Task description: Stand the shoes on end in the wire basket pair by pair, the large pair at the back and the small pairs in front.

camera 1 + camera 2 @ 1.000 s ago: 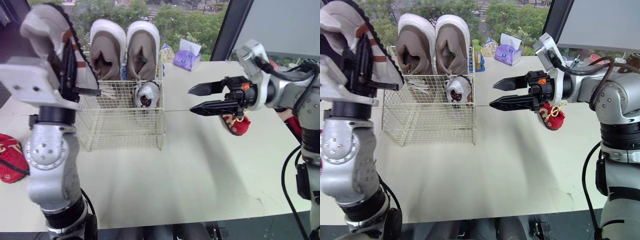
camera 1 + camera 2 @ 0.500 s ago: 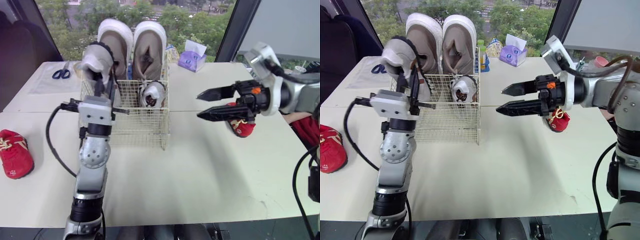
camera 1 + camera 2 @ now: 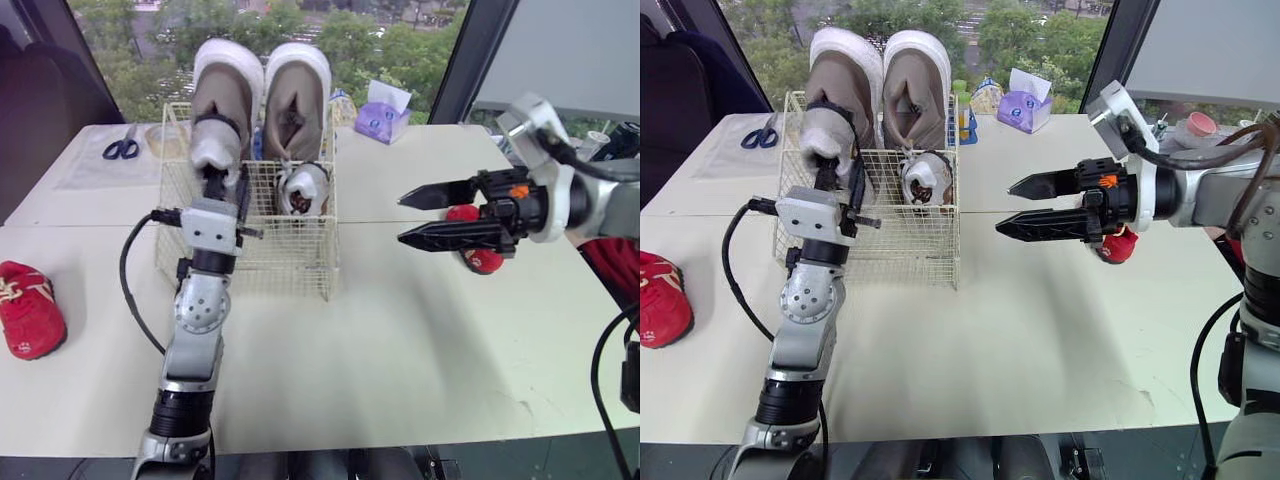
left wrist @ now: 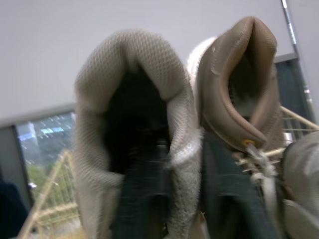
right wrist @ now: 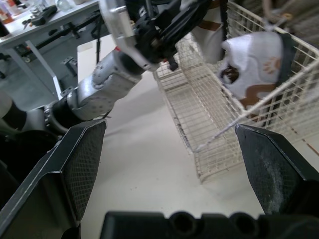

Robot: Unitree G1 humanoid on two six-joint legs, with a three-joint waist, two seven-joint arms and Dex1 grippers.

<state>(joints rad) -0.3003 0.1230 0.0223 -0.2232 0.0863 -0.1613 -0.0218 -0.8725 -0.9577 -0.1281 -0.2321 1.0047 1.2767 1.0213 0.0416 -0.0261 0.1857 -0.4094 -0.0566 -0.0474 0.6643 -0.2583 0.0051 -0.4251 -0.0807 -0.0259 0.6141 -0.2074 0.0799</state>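
Well, the basket point(image 3: 290, 262) sits on the white table point(image 3: 400, 360), and it is made of thin pale wire. Two big shoes point(image 3: 296, 100) stand on end at the back of the basket, side by side. They are brown with thick white soles, and they poke up high over the rim. In front of the right one, inside the basket, stands a small shoe point(image 3: 302, 187) that is white and grey with a dark hole. The left gripper point(image 3: 225, 180) is at the front left part of the basket. Its fingers are pinched on the edge of a grey shoe point(image 3: 215, 150), one finger inside and one outside. This shoe is small, made of soft grey net cloth, and it points up in front of the left big shoe. I cannot tell if it touches the basket floor. The right gripper point(image 3: 402, 218) hangs in the air to the right of the basket, wide open and holding nothing. A red shoe point(image 3: 484, 258) lies on the table just behind it. Another red shoe point(image 3: 28, 308) lies far to the left of the basket.
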